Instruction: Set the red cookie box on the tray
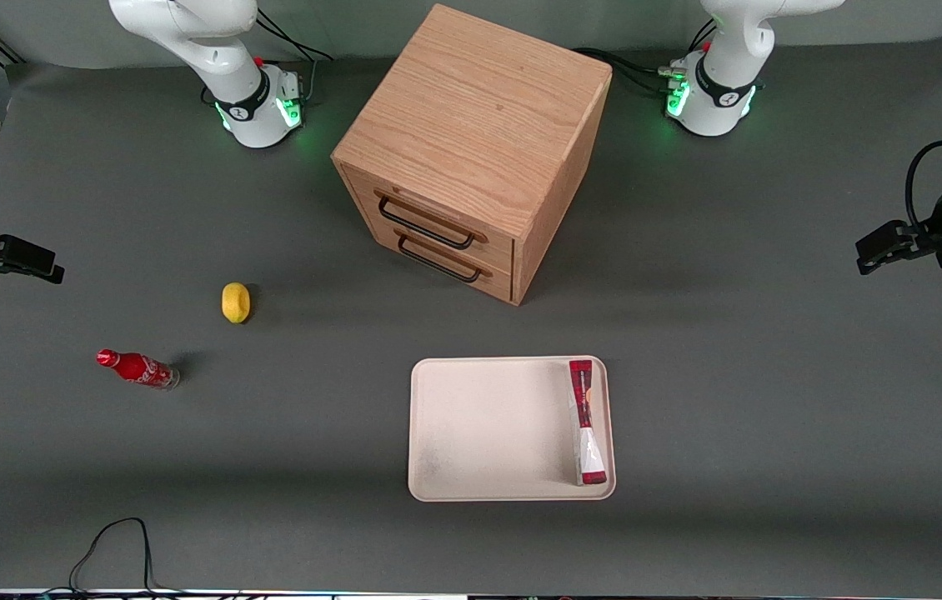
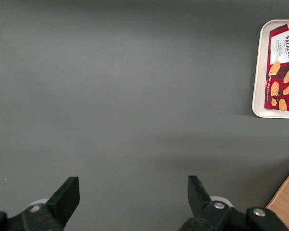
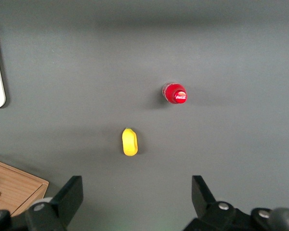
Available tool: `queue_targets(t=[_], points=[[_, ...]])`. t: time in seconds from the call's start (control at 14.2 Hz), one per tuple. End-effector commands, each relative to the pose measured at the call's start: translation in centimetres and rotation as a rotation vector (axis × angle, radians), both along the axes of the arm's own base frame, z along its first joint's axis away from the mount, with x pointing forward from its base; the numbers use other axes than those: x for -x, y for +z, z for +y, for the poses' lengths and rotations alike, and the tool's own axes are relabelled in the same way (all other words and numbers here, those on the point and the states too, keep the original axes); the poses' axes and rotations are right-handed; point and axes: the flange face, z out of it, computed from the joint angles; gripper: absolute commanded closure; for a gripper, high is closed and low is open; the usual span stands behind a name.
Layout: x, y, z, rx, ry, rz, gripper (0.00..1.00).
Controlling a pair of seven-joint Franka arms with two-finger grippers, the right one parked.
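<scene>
Tray (image 1: 488, 433) holds red cookie box (image 1: 586, 421) on edge along its rim | gripper (image 2: 134, 197) well apart over bare table, jaws open, empty | placement looks done; keep clear, don't nudge box.

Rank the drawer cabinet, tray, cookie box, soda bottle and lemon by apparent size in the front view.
1. Wooden drawer cabinet
2. Tray
3. Red cookie box, lying in the tray
4. Red soda bottle
5. Lemon, not far off the bottle

The gripper hangs open at the working arm's end, holding nothing.
</scene>
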Motion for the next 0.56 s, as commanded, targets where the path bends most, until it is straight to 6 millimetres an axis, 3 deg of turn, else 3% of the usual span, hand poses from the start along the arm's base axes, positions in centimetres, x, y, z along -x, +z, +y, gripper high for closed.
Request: queue_targets(t=[0.0,0.49], points=[[0.76,0.56,-0.57,0.036,-0.026,-0.006,0.0],[1.21,0.86,-0.8,0.034,-0.087,0.026,0.0]])
